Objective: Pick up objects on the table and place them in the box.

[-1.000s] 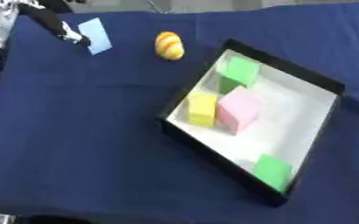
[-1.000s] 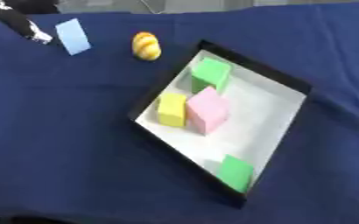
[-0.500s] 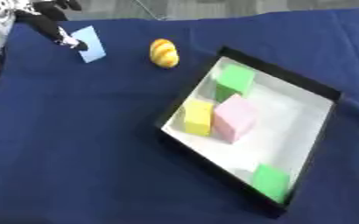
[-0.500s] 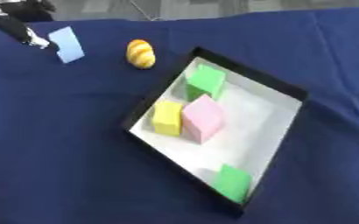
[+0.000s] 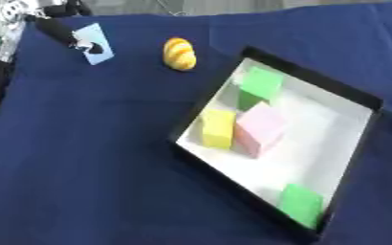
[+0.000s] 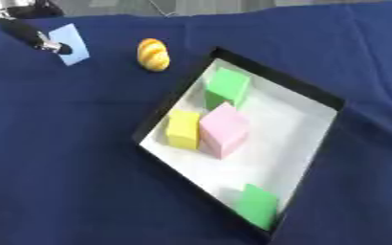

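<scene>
A light blue flat block [image 5: 94, 42] sits at the far left of the dark blue cloth. My left hand [image 5: 55, 30] comes in from the top left corner, and its black tip overlaps the block's left edge; whether it holds the block I cannot make out. A yellow striped egg-shaped object [image 5: 180, 53] lies to the right of the block. The black-rimmed white box [image 5: 356, 95] lies askew on the right. It holds two green blocks [image 6: 226, 85] [image 6: 258, 206], a yellow block [image 6: 183, 129] and a pink cube [image 6: 224, 129]. My right hand shows in no view.
The dark blue cloth [image 5: 82, 162] covers the whole table, with open room to the left of and in front of the box. Grey equipment [image 5: 3, 21] stands past the cloth's top left corner.
The whole picture has shifted, so the camera has moved. My left hand has moved further across the blue block. The things in the box have not moved.
</scene>
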`<state>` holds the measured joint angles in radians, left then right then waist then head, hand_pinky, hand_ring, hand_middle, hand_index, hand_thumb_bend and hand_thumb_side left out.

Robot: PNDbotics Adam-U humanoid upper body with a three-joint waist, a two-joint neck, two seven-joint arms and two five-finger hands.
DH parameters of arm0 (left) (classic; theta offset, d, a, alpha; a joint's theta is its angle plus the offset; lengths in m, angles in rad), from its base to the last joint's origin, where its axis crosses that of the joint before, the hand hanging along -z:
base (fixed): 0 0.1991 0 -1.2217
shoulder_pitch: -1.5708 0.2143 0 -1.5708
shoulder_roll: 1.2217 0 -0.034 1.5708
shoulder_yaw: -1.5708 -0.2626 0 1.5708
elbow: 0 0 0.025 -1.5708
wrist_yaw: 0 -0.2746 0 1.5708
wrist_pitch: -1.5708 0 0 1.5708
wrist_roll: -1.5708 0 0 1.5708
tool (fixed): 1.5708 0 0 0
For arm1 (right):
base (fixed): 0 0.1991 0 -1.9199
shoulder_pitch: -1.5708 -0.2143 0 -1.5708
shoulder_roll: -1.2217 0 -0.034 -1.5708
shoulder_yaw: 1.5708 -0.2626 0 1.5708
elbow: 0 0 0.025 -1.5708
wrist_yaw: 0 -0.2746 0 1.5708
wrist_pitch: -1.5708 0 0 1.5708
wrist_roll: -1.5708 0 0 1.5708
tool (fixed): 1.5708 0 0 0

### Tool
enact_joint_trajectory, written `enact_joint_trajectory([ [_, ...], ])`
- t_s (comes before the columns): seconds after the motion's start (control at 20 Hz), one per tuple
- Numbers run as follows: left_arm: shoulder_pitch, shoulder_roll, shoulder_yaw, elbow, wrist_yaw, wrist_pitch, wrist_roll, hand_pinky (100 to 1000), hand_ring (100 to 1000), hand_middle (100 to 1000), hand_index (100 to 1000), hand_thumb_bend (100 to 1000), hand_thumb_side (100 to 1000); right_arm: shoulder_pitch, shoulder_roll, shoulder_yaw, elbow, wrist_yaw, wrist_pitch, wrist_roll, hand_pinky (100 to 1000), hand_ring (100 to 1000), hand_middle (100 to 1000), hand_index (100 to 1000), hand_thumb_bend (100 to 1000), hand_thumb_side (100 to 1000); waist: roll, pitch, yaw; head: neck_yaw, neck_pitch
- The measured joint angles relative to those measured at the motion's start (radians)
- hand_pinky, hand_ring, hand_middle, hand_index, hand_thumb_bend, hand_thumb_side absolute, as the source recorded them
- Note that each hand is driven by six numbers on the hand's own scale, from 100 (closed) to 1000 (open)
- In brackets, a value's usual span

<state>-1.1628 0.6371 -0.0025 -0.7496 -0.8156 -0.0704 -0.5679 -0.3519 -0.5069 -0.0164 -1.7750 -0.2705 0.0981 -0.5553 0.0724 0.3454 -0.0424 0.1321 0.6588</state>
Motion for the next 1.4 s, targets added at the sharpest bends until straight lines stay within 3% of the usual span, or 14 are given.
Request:
enact_joint_trajectory([
  [0.5,0.0,0.038,0.029,0.006,-0.037,0.035,0.056,958,972,869,895,634,277,-0.001,0.0,0.009,0.0,0.0,0.007,0.0,791,765,708,801,124,509,0.012,0.028,-0.014,0.013,-0.022],
  [1.2,0.019,0.044,0.068,0.078,-0.046,0.1,0.12,938,959,854,877,552,260,-0.009,0.008,0.03,0.0,0.0,0.017,0.011,792,766,709,802,120,526,0.015,0.046,-0.044,0.055,-0.037],
  [1.4,0.028,0.044,0.073,0.089,-0.038,0.103,0.125,916,926,803,860,512,238,-0.01,0.009,0.032,0.0,0.0,0.02,0.014,793,766,709,801,119,528,0.018,0.049,-0.049,0.062,-0.038],
])
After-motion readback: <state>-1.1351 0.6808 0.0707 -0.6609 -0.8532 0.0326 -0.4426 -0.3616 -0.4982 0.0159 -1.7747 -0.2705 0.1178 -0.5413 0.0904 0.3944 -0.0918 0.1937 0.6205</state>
